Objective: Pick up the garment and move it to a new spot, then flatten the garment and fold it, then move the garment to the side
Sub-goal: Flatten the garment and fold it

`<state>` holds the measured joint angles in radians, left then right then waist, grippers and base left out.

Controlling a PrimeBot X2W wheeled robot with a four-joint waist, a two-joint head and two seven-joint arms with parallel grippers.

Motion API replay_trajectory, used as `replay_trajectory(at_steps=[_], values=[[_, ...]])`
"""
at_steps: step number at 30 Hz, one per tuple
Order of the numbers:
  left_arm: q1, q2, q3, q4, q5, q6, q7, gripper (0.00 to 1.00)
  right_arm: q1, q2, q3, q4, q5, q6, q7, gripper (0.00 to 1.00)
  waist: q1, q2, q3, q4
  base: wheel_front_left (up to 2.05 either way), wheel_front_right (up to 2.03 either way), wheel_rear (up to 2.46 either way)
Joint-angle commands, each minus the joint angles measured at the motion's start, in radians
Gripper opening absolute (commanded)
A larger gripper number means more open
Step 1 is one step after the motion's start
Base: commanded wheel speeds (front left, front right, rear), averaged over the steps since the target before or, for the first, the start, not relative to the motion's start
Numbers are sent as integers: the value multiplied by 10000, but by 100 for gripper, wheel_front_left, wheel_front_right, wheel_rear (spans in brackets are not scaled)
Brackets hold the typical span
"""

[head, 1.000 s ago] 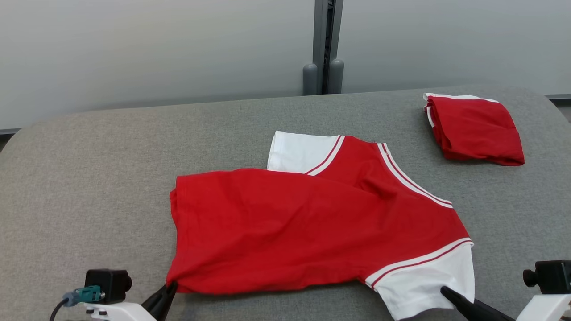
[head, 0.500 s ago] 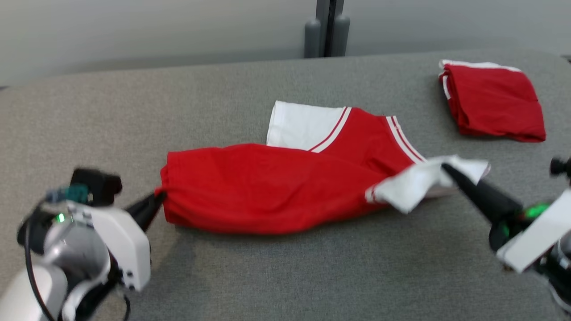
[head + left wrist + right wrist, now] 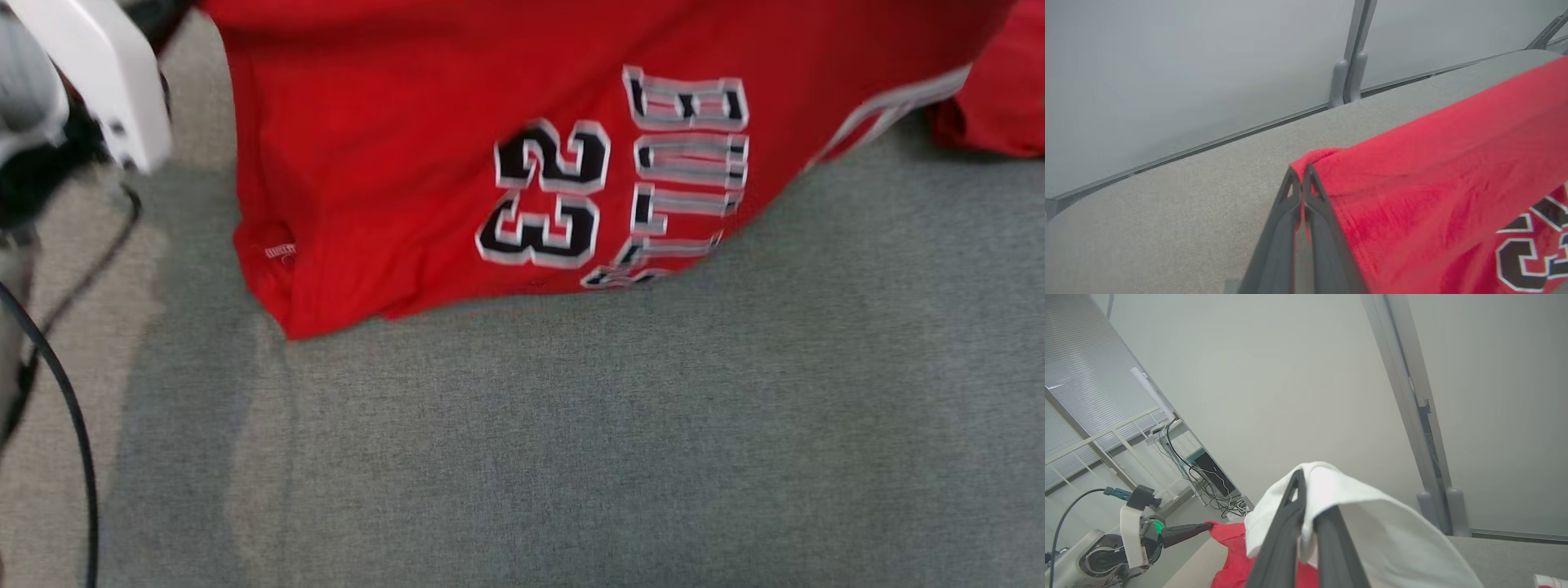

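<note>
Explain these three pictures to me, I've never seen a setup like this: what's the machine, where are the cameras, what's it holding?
It is a wheeled robot with two arms, each ending in a two-fingered gripper. One picture comes from a camera on its head, looking down at the grey table. The other two come from cameras on its wrists, each looking out along that arm's gripper. A red jersey with the number 23 is held up over the table. The left gripper is shut on a red corner of it; the right gripper is shut on its white sleeve. Another red garment lies at the head picture's right edge.
</note>
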<state>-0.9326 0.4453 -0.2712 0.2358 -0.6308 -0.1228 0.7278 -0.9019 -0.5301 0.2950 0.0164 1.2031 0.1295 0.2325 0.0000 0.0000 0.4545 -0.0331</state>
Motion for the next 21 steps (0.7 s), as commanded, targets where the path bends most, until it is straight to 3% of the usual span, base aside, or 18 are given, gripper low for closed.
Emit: replay_trajectory(at_steps=[1,11,21], values=[[-900,94,-46,401,106,-60,-69,0,-920,33,121,425,239,24,-296,0,0,0,767,-40,0,0,0],[-4681,-80,-539,2450,720,-68,-1282,0,-5164,210,961,2559,360,24,-1642,0,0,0,1815,-167,0,0,0],[-7751,-533,-70,4573,1357,182,-5020,0,-8496,227,1569,4427,-579,13,-4335,0,0,0,2369,-260,0,0,0]])
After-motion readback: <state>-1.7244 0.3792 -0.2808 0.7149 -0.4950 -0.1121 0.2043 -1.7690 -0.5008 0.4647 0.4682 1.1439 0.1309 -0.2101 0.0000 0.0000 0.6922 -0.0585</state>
